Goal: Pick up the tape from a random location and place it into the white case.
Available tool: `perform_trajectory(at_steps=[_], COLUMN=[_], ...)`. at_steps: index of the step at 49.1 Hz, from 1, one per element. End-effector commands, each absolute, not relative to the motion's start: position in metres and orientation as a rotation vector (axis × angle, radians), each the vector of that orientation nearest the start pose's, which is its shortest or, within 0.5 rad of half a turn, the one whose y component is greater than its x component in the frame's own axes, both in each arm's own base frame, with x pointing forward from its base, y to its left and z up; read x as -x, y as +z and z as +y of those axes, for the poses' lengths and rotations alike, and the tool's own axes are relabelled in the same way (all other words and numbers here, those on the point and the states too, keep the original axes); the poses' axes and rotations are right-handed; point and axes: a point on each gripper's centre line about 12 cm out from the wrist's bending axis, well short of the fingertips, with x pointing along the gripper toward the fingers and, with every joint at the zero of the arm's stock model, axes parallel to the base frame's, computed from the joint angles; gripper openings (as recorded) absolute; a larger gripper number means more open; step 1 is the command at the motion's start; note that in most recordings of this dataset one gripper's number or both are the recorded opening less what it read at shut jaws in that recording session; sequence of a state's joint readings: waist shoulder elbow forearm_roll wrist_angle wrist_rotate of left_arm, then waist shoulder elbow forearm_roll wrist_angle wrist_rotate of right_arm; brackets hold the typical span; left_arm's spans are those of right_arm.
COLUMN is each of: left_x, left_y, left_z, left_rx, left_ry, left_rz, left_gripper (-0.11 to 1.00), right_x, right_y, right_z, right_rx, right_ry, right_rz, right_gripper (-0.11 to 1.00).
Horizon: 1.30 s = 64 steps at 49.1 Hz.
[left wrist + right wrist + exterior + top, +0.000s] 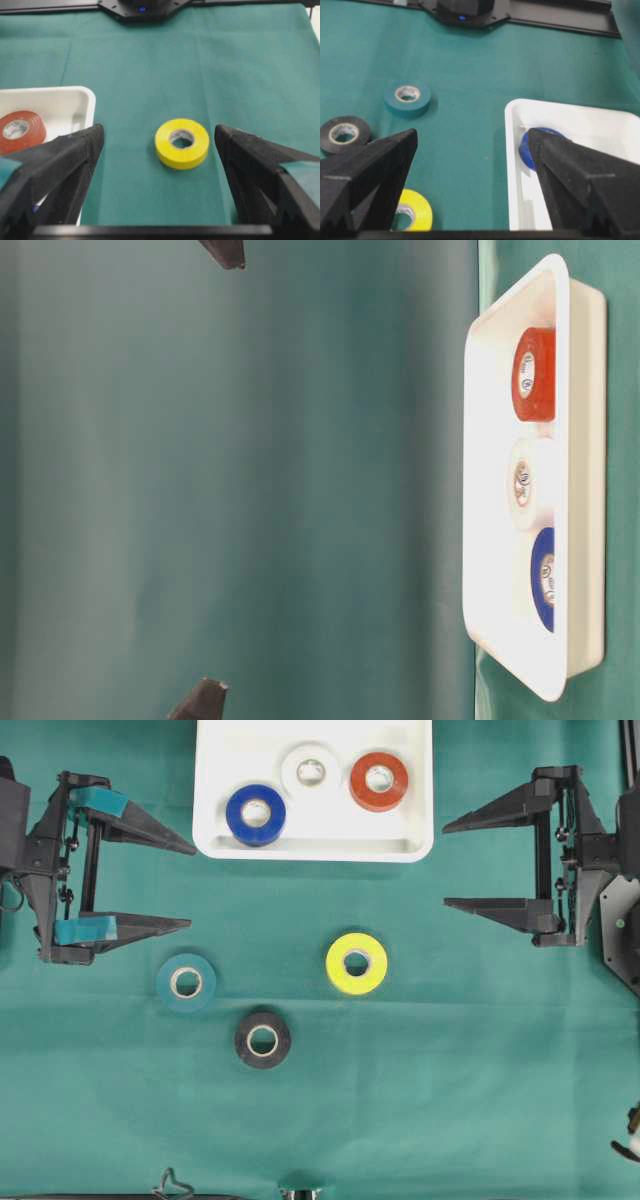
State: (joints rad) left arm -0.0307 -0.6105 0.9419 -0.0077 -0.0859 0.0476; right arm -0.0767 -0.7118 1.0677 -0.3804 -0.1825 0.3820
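Both the left end effector (190, 885) and right end effector (445, 862) are wide apart, holding nothing; grabbing the yellow tape (357, 963) off-center could push it away from the white case (415, 845)

One camera hangs overhead, looking straight down. Another sits at table level, turned sideways, close to the white case (520, 640). Each wrist camera looks out between its own jaws across the cloth; both catch the yellow tape (181, 143).
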Motion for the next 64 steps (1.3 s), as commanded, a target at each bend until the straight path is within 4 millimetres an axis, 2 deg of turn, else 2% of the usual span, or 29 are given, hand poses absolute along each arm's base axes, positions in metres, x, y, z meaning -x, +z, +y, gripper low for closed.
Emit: perform_trajectory(at_steps=[1,64], left_x=[-0.2793,-0.2818], left_y=[0.2925,0.2933], left_z=[-0.0080,-0.0068], left_rx=[-0.040,-0.041], left_ry=[-0.032,-0.027], left_rz=[0.210,0.205], left_gripper=[0.99,0.99], right_x=[-0.2482,-0.2526], right_y=[0.2750,0.2766], right_z=[-0.0103,-0.0122], right_rx=[-0.022,-0.023], right_ry=[-0.005,-0.006], right_rz=[0.157,0.143], right_gripper=[0.88,0.88])
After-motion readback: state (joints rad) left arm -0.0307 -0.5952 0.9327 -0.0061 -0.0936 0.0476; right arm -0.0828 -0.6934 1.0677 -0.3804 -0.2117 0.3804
